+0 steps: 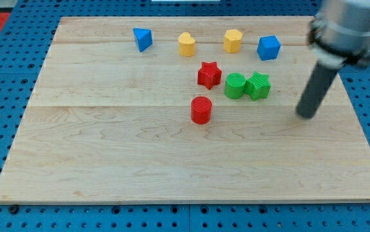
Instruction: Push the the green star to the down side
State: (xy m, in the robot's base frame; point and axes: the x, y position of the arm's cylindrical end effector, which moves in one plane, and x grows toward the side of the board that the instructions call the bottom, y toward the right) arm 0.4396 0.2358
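Progress looks nil, I judge: the green star (258, 86) sits in the upper half of the surface (107, 167), touching the green cylinder (235, 86) on its left, with the whole push toward the view's bottom edge to do. My tip (307, 115), a bare rod end effector gripping nothing, stands apart at the star's right, slightly lower. Compact, the star shows no clear long axis or heading.

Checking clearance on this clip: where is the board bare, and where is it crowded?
Bare: the wide strip from the red cylinder down to the board bottom edge, and the view's left side below the blue triangle. Crowded: the top middle, where the red star, green cylinder and green star cluster; my tip is right of them.
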